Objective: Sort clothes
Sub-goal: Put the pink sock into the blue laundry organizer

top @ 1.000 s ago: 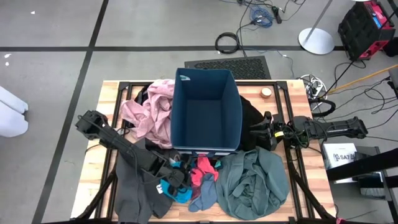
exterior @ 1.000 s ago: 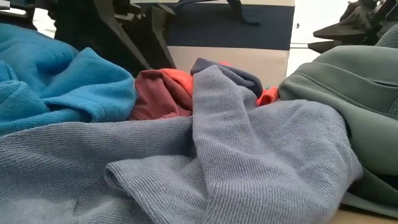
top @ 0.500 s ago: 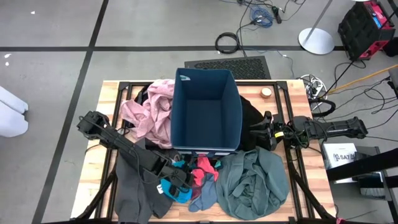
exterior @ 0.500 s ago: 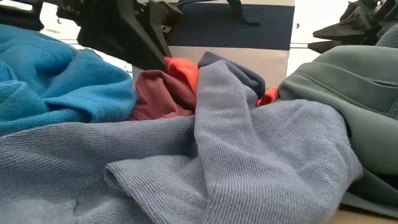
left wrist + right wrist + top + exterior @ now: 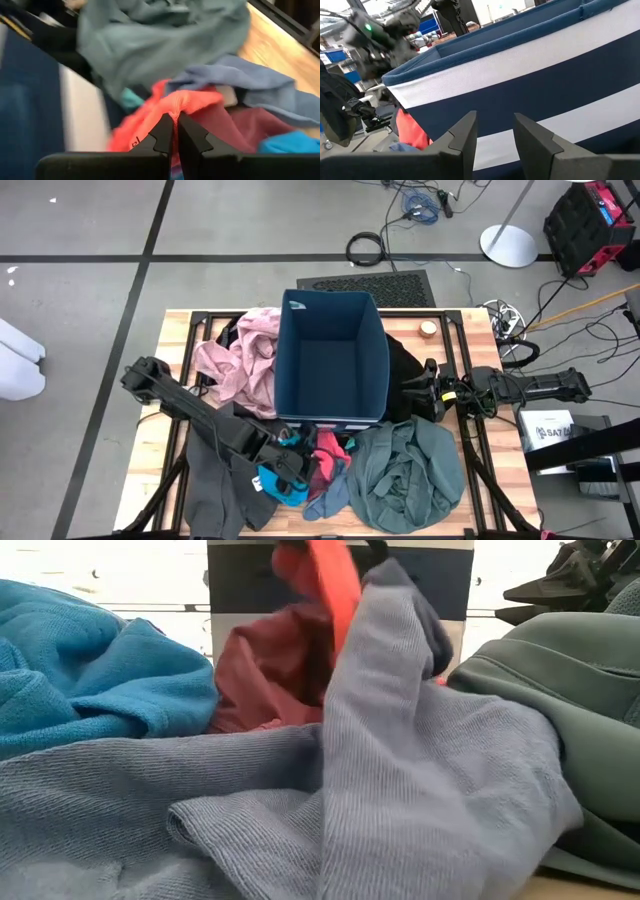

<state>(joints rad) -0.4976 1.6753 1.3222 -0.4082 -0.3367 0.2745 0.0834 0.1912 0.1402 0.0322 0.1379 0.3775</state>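
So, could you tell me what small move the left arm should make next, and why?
Probably lift a little higher. The left hand is shut on the red piece, which is already rising in front of the navy bin, but the grey-blue garment is draped against it and could be dragged along. The right hand waits beside the bin.

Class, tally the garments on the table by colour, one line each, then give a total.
Dusty-pink garment: 1
Grey-green garment: 1
Dark grey garment: 1
Black garment: 1
Bright-blue piece: 1
Red piece: 1
Maroon piece: 1
Blue-grey piece: 1
Total: 8
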